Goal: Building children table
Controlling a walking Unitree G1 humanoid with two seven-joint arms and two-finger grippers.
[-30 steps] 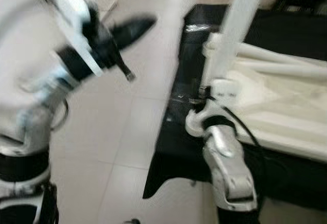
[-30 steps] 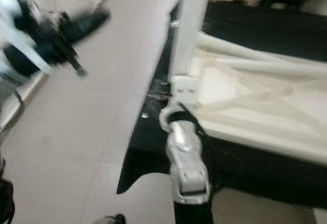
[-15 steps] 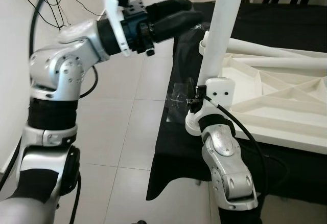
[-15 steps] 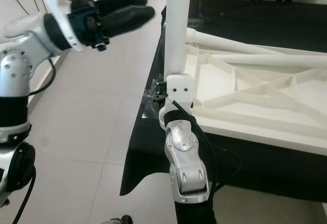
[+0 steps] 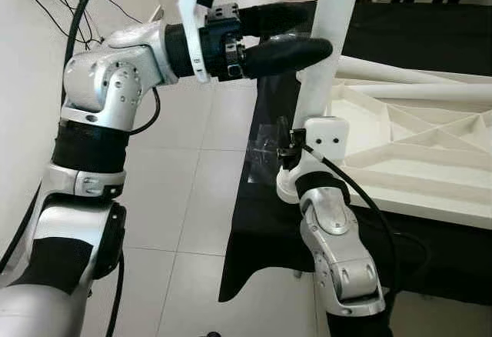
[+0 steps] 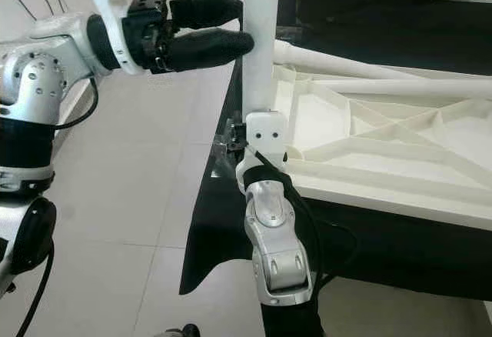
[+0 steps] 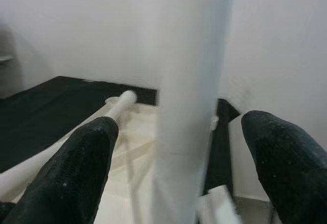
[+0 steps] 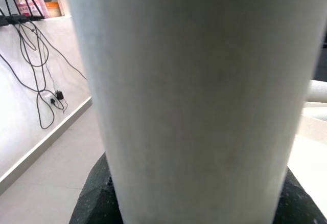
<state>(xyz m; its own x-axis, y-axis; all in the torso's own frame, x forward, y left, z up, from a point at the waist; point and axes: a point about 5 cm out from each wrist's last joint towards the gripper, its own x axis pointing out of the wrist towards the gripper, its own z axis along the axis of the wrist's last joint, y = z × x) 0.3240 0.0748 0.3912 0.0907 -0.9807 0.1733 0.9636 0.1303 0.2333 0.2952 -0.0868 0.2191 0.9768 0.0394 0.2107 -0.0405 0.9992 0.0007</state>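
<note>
**A:** What do the two head views give you?

**B:** A white table leg [image 5: 329, 37] stands upright at the corner of an upturned white tabletop [image 5: 400, 148], whose ribbed underside faces up. The tabletop lies on a black cloth [image 5: 265, 198] spread over a table on a pale tiled floor [image 5: 192, 168]. The left gripper [image 5: 304, 33] reaches in from the robot's left at mid-height on the leg, its two black fingers spread apart, one on the near side of the leg and one behind it. I cannot tell whether they touch it.

**A:** And the right arm?

**B:** It comes up from below, and the right gripper [image 6: 257, 133] sits at the foot of the leg, just where the leg meets the tabletop corner. Its wrist block hides the fingers there. More white legs [image 6: 369, 71] lie flat across the tabletop beyond.

**A:** Left wrist view?

**B:** The leg rises blurred between the two black fingers [image 7: 82, 168], with a clear gap to each, so that hand is spread wide. Behind it are the tabletop, one lying leg and the black cloth.

**A:** Right wrist view?

**B:** The leg is very close to the lens, with a black pad [image 8: 94, 198] pressed against it low down on either side. That hand looks clamped on the leg. Off to the side are a white wall, dangling cables [image 8: 41, 86] and the floor.
</note>
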